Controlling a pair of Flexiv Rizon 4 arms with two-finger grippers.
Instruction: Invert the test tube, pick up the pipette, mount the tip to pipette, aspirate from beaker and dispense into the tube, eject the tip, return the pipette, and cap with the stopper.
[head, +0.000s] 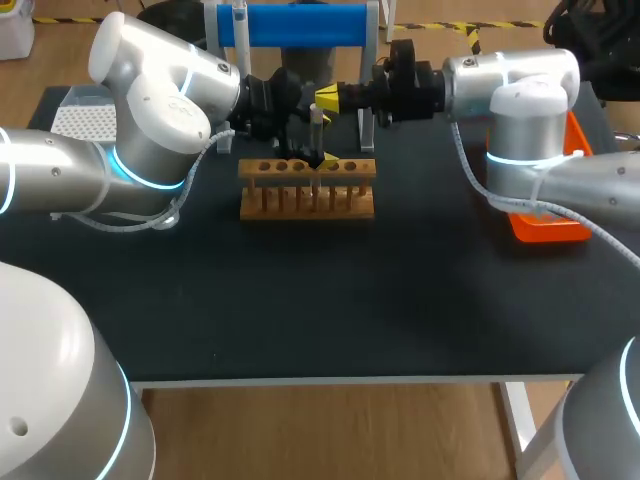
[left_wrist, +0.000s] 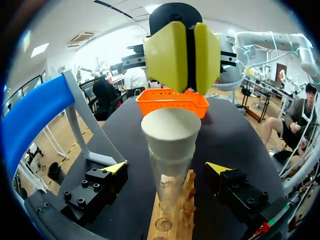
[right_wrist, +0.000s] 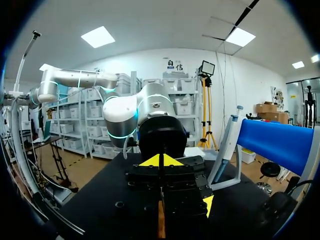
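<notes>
One test tube (left_wrist: 170, 180) stands upright in the single wooden rack (head: 306, 200), with one white stopper (left_wrist: 171, 131) seated in its mouth. The left gripper (left_wrist: 166, 167) is spread wide around the tube without touching it. The right gripper (left_wrist: 186, 65), pinched closed and empty, hovers just above.

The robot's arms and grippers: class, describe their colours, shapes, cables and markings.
The left arm and right arm are rounded white and silver-grey tubes with glowing cyan joint rings and pale cables alongside. The left gripper and right gripper are blocky black with yellow fingertips.

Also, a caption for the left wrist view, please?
Left gripper open around stoppered test tube in wooden rack; right gripper above the stopper.
</notes>
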